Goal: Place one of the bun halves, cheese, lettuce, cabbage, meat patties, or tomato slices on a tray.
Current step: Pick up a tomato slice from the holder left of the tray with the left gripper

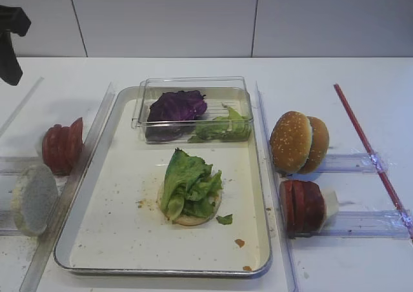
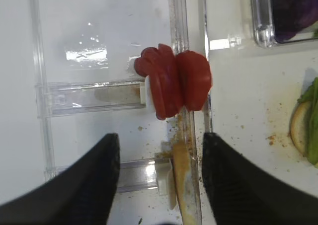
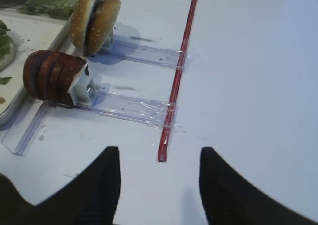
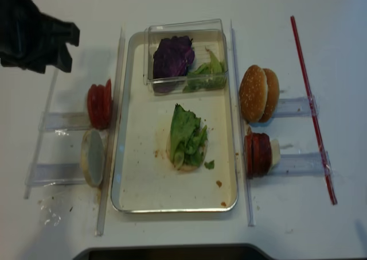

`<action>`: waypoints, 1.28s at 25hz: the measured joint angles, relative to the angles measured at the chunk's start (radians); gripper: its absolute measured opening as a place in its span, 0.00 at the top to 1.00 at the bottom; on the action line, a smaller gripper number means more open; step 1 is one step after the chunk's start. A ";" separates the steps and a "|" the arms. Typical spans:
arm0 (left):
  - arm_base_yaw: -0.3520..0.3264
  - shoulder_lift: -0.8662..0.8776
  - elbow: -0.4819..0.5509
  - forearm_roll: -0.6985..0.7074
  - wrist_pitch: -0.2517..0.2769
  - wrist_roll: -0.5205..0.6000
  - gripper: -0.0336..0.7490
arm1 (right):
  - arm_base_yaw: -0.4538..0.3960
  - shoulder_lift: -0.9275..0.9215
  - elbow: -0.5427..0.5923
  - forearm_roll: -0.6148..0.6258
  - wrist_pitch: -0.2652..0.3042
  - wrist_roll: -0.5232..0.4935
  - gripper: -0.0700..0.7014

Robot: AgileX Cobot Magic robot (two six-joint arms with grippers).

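**Both hands spread and empty, lettuce on a bun in the tray**

Here is the tray (image 1: 84, 224) in the middle of the white desk (image 1: 335, 79), and on its floor lies a pale bun half (image 1: 192, 216) with lettuce (image 1: 187, 182) piled on top. A clear box (image 1: 151, 86) sits at the tray's far end, holding purple cabbage (image 1: 175, 106) and more green leaves.

Left of the tray, the tomato slices (image 2: 175, 81) stand on edge in a clear rack, with a pale bun disc (image 1: 32, 198) just in front of them. The left hand (image 2: 160, 173) hangs above them, fingers (image 2: 84, 185) spread, nothing between them.

To the right, two sesame buns (image 1: 298, 141) stand upright, and the dark patties (image 3: 52, 76) are stacked on edge nearer the camera. The right hand (image 3: 160, 185) hovers over bare desk near the end of a red strip (image 3: 179, 71), also spread wide and empty.
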 joint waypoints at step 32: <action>-0.162 0.240 -0.040 0.003 -0.006 -0.048 0.50 | 0.000 0.000 0.000 0.000 -0.002 0.000 0.80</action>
